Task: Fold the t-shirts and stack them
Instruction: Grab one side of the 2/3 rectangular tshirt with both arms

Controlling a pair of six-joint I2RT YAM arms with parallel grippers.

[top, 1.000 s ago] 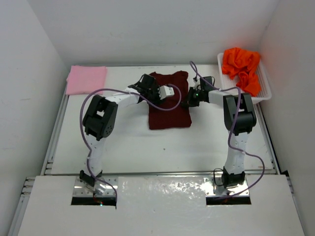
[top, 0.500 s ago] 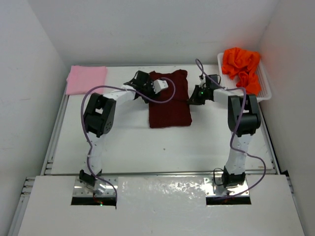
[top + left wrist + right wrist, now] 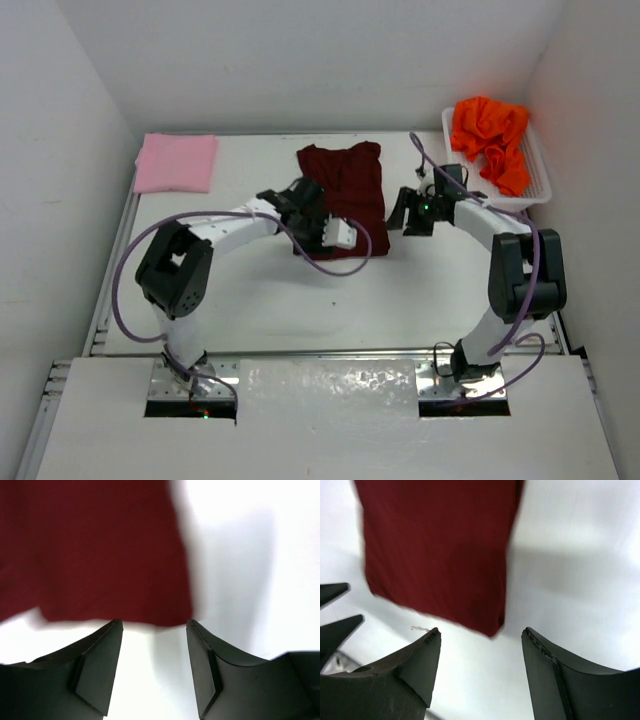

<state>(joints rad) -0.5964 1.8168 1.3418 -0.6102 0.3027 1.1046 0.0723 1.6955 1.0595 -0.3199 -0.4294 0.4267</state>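
White table [image 3: 260,300] between white walls [image 3: 300,60], maroon t-shirt [image 3: 356,172] flat on it

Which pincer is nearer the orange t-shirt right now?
Right. The right pincer hangs beside the near right corner of the maroon t-shirt, a little left of the basket holding the orange t-shirt. The left pincer sits at that shirt's near edge, farther left.

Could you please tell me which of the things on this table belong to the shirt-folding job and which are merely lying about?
Part of the job:
pink t-shirt, a neat rectangle at the far left corner
maroon t-shirt, lying flat between the two arms
orange t-shirt, crumpled in the basket

Just lying about:
white basket, at the far right
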